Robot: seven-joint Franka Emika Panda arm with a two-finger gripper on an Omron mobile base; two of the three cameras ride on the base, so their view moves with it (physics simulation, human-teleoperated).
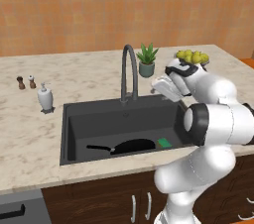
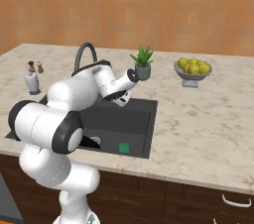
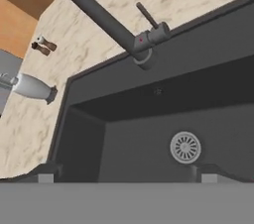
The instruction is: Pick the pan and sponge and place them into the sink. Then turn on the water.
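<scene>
Pan [image 1: 130, 145] and sponge [image 1: 164, 142] laid in the sink [image 1: 119, 119] by its near wall, gripper [image 3: 124, 173] held empty and spread wide above the basin, arched faucet [image 1: 128, 72] rising behind, soap dispenser [image 1: 45, 97] and potted plant [image 1: 147, 60] set on the surface [image 1: 89, 74]

Rises from lower right in the left base view, folding at a dark-banded elbow at right centre, then reaching up and leftward to the wrist in the upper right. Ends in a claw [image 1: 159, 87] pointing left and slightly down. In the right base view, bends from lower left to a claw [image 2: 124, 98] near centre. Fingertips [image 3: 45, 174] sit wide apart at the hand view's bottom, gripping nothing.
</scene>
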